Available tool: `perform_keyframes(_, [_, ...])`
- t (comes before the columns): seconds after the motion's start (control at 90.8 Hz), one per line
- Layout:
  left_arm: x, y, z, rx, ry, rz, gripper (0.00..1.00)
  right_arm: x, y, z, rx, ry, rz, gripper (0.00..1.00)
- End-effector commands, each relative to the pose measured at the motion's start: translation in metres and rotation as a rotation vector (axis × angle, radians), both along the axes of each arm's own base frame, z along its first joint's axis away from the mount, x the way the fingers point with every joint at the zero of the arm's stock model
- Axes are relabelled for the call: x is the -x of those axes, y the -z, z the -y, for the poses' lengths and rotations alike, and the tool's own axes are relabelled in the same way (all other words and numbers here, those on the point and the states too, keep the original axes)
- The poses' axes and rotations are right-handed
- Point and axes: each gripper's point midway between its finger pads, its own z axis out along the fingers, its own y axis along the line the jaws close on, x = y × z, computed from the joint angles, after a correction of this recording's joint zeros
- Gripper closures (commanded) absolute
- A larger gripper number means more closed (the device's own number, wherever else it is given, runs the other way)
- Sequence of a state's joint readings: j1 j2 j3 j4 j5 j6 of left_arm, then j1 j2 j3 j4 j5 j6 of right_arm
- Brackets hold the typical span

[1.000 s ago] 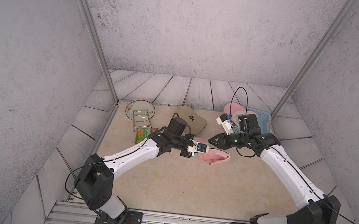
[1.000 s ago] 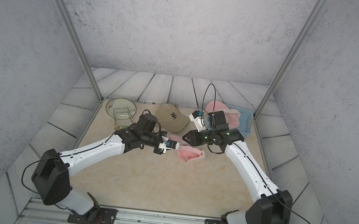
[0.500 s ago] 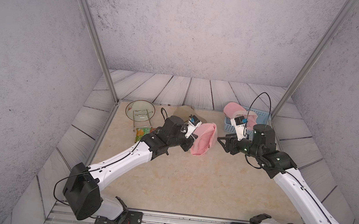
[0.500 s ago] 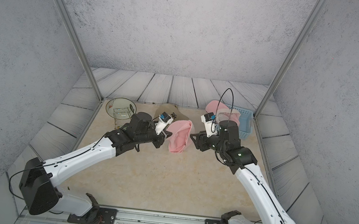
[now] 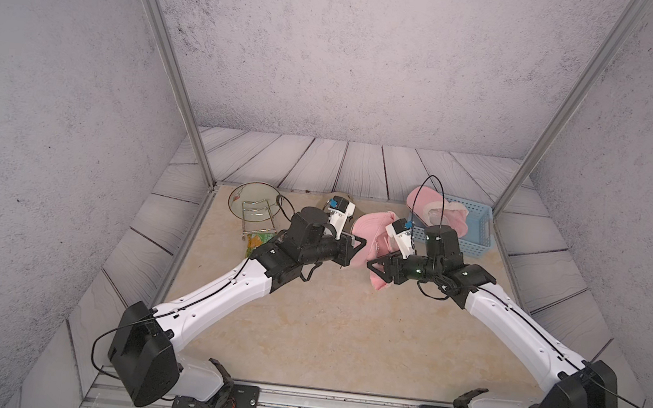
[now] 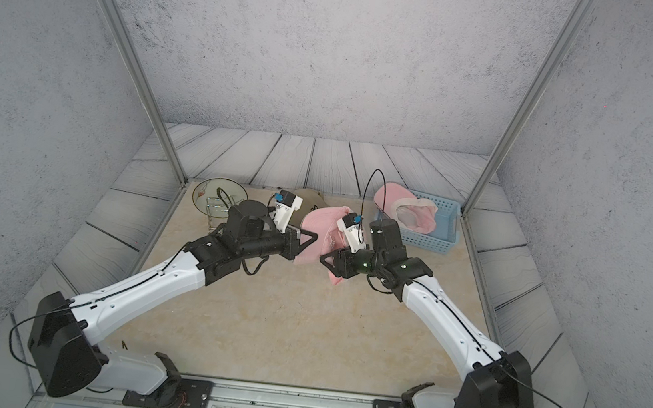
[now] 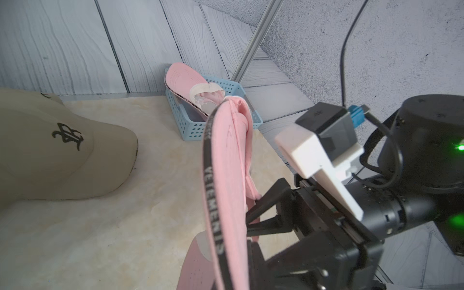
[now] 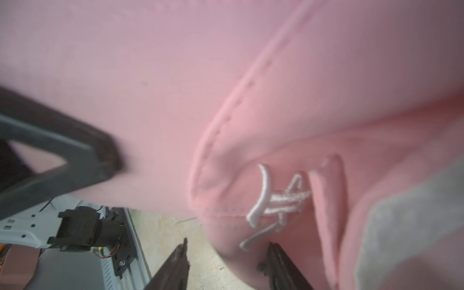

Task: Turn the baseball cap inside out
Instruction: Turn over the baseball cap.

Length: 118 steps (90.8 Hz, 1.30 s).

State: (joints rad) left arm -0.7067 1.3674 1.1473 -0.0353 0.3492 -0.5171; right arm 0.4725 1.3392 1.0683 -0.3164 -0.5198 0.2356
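Cap [image 5: 370,229] is up off the table [image 5: 323,330] now, dangling from the left tool [image 5: 358,245] clamped on it, and the right tool [image 5: 373,271], jaws partly spread, has swung back in against it, so the flip looks next.

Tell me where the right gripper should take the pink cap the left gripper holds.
Probably the crown fold by the white logo, from the right arm's side: it bulges into the open right gripper, while the left gripper pins the pink cap opposite.

bare tabletop [image 5: 323,330] in front, pink cap [image 5: 368,226] hanging centre, tan cap [image 7: 62,150], basket [image 5: 477,241], dish [image 5: 245,200] behind
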Motion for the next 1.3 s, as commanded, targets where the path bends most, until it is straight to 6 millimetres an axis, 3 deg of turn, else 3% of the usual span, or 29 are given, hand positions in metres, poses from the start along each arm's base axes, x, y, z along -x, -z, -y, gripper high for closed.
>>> perform_keyframes(0.0, [0.012,-0.026,0.001,0.112,0.044,0.004,1.00,-0.029,0.018,0.023,0.122,0.192,-0.023,0.45])
perform_keyframes(0.132, [0.018,-0.026,-0.001,0.125,0.061,-0.006,1.00,-0.044,0.034,0.040,0.197,0.321,-0.041,0.45])
perform_keyframes(0.33, [0.020,-0.011,-0.005,0.106,0.048,-0.032,1.00,-0.049,0.048,0.045,0.206,0.367,-0.049,0.42])
perform_keyframes(0.683, [0.021,0.058,-0.003,0.133,0.016,-0.255,1.00,-0.033,0.089,0.025,0.216,0.207,-0.148,0.44])
perform_keyframes(0.991, [0.015,0.127,-0.012,0.118,-0.092,-0.396,1.00,-0.019,0.144,0.021,0.268,0.148,-0.293,0.46])
perform_keyframes(1.123, [0.011,0.144,-0.019,0.093,-0.129,-0.414,1.00,-0.014,0.161,0.019,0.284,0.131,-0.337,0.51])
perform_keyframes(1.288, [0.010,0.151,-0.020,0.077,-0.134,-0.425,1.00,-0.012,0.179,0.029,0.383,0.170,-0.347,0.51])
